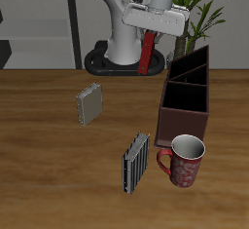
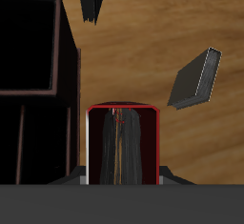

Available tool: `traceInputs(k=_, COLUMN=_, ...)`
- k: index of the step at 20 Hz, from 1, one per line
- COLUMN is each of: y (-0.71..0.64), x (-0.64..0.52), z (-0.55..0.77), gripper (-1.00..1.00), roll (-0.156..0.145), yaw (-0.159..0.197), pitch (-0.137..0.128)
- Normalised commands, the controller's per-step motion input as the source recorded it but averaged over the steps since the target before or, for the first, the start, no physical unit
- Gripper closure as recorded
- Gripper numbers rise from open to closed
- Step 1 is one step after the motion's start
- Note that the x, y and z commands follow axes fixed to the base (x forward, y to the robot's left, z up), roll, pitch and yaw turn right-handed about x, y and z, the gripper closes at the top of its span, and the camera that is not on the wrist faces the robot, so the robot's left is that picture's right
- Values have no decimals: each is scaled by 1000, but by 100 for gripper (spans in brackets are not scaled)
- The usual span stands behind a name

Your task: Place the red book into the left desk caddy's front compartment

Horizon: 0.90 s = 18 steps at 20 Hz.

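Observation:
My gripper (image 1: 149, 32) is shut on the red book (image 1: 146, 53), which hangs upright below it, lifted well above the table. In the wrist view the red book (image 2: 122, 147) shows edge-on between my fingers. The left desk caddy (image 1: 187, 89) is a long dark brown box beside the book, reaching toward the table's front edge. Its front compartment (image 1: 182, 126) is open and empty, and it also shows in the wrist view (image 2: 29, 42). The book is beside the caddy's rear part, not over it.
A grey book (image 1: 89, 103) stands on the table away from the caddy. A black-and-white striped book (image 1: 135, 162) stands near the front edge beside a red patterned mug (image 1: 183, 162), which sits just in front of the caddy. A plant stands behind the caddy.

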Motion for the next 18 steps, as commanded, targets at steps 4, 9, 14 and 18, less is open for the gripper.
traceInputs(k=4, y=198, x=96, z=-31, gripper=100, roll=31, yaw=17, pitch=18)
traceInputs(k=9, y=224, x=52, z=36, gripper=100, roll=48, yaw=-17, pitch=0)
traceInputs(k=14, y=234, x=45, z=5, gripper=100, roll=55, yaw=16, pitch=-7)
traceInputs(k=18, y=217, x=94, z=14, gripper=100, roll=44, yaw=-36, pitch=10)
